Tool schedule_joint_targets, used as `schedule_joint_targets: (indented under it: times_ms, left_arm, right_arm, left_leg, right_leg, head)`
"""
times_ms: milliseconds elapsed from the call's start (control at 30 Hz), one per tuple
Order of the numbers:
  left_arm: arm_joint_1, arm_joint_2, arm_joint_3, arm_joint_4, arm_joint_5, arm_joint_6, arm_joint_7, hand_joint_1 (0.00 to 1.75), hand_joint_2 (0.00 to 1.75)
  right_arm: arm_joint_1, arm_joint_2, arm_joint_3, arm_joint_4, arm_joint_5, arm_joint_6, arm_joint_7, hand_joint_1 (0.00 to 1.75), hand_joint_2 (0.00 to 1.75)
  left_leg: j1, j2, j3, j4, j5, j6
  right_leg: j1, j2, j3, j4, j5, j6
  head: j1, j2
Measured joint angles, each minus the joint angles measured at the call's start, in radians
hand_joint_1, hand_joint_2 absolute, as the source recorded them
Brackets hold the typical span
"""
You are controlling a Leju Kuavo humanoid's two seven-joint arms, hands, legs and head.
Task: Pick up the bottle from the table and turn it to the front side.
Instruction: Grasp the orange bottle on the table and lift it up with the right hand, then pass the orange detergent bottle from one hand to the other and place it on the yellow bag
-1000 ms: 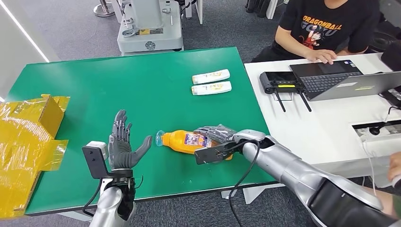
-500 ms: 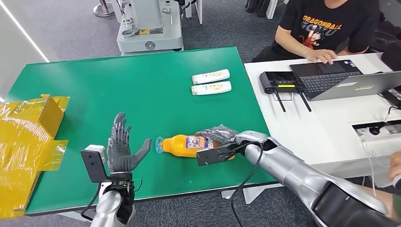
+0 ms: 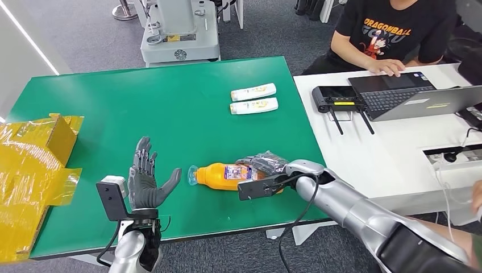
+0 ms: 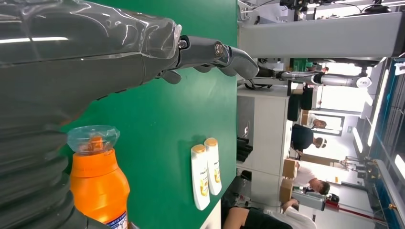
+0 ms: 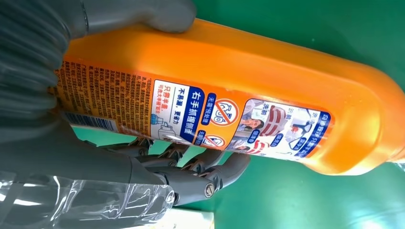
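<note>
On a green tabletop, the right robot hand grips an orange bottle lying on its side near the front edge, clear cap (label turned up) pointing toward the left robot hand. That left robot hand, released and holding nothing, stands upright with fingers spread just beside the cap. Two small white bottles lie side by side toward the tabletop's far right corner.
</note>
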Motion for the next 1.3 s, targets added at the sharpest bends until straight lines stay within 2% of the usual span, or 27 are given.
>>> schedule_joint_targets:
  times_ms: [133,333,600,867,1067,1300]
  left_arm:
    - [0.003,0.0,0.004,-0.004,-0.006,0.0,0.0,0.0,1.75]
    - [0.017,0.0,0.011,-0.022,-0.015,0.006,-0.001,0.0,1.75]
    - [0.019,0.0,0.019,-0.031,-0.016,0.02,-0.001,0.0,1.75]
    - [0.027,0.012,0.027,-0.055,-0.027,0.042,-0.006,0.0,1.75]
    - [-0.009,0.024,0.036,-0.054,-0.083,0.041,0.002,0.0,1.75]
    - [-0.064,0.029,0.039,-0.031,-0.128,0.023,0.016,0.0,1.75]
  right_arm:
    - [0.015,0.002,-0.026,-0.013,-0.003,-0.048,-0.013,1.75,1.75]
    - [0.069,0.009,-0.117,-0.082,-0.025,-0.184,-0.023,1.75,1.75]
    - [0.154,0.01,-0.217,-0.202,-0.039,-0.236,-0.025,1.75,1.75]
    - [0.291,-0.007,-0.363,-0.348,-0.049,-0.359,-0.071,1.75,1.75]
    - [0.399,-0.013,-0.468,-0.458,-0.057,-0.458,-0.137,1.75,1.75]
    - [0.434,-0.003,-0.508,-0.512,-0.055,-0.469,-0.194,1.75,1.75]
  left_leg:
    - [0.0,0.0,0.0,0.0,0.0,0.0]
    - [0.0,-0.001,0.0,0.0,0.0,0.0]
    - [0.0,-0.001,-0.001,0.0,0.0,0.0]
    - [0.0,-0.003,-0.001,0.0,0.0,0.0]
    - [0.0,-0.003,-0.001,0.0,-0.001,0.0]
    - [0.0,-0.003,-0.001,0.0,0.0,0.0]
  right_leg:
    - [0.0,-0.001,0.0,0.0,0.0,0.0]
    - [0.0,-0.001,0.0,0.0,0.0,0.0]
    - [0.0,-0.001,0.0,0.0,0.0,0.0]
    - [0.0,-0.003,0.0,0.0,-0.001,0.001]
    - [0.0,-0.003,-0.001,0.0,-0.001,0.001]
    - [0.0,-0.003,-0.001,0.0,-0.001,0.0]
  head:
    - [0.0,0.0]
    - [0.0,0.0]
    - [0.0,0.0]
    - [0.0,0.0]
    - [0.0,0.0]
    - [0.0,0.0]
